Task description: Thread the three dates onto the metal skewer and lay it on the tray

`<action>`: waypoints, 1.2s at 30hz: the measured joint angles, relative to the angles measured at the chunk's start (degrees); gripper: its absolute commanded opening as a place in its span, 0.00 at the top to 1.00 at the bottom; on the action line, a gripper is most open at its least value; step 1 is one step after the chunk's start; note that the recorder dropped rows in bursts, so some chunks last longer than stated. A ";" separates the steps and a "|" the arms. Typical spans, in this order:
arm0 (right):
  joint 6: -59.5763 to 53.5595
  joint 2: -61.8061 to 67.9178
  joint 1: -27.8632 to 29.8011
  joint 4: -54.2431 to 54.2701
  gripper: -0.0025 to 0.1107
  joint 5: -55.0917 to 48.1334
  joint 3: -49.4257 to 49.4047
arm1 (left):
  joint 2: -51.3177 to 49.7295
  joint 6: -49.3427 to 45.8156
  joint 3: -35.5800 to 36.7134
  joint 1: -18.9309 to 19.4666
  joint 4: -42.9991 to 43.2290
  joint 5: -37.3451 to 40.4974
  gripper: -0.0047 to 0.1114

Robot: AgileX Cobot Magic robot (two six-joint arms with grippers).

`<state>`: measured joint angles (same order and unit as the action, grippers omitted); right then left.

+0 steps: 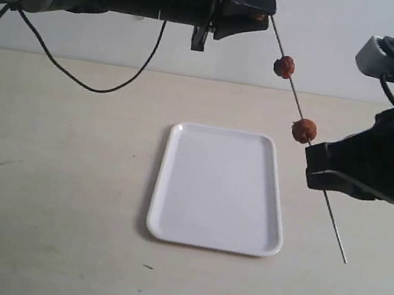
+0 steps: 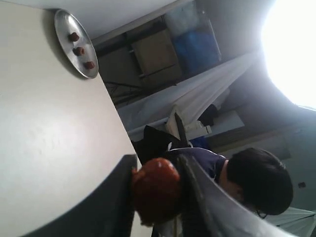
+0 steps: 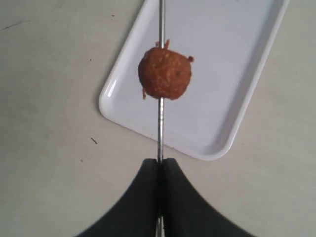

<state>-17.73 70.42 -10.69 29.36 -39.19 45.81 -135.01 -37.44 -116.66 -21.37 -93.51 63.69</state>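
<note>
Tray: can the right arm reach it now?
Probably yes: nothing lies between the right arm and the tray, but its jaws are shut on the skewer, with the left jaws gripping a date at its top.

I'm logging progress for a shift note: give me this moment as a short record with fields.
metal skewer: tilted in the air, held by right gripper below the lower date
threaded dates: two, apart
third date: in left gripper at skewer's upper end; pierced or not, cannot tell
tray: on table, nothing on it
silver dish: three spare dates
</note>
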 measured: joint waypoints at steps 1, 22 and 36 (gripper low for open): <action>-0.10 0.00 0.00 0.00 0.98 0.00 0.00 | 0.00 0.00 0.00 0.00 0.19 0.15 0.71; -0.58 0.00 0.00 0.00 0.98 -1.37 0.00 | 0.00 0.00 0.00 0.00 -0.38 -1.77 0.71; -0.94 0.00 0.00 0.00 0.98 -1.24 0.00 | 0.00 0.00 0.00 -0.26 -0.63 -0.92 0.71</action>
<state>-18.68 70.42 -10.69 29.36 -40.43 45.81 -135.01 -37.44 -116.66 -21.63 -94.14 62.77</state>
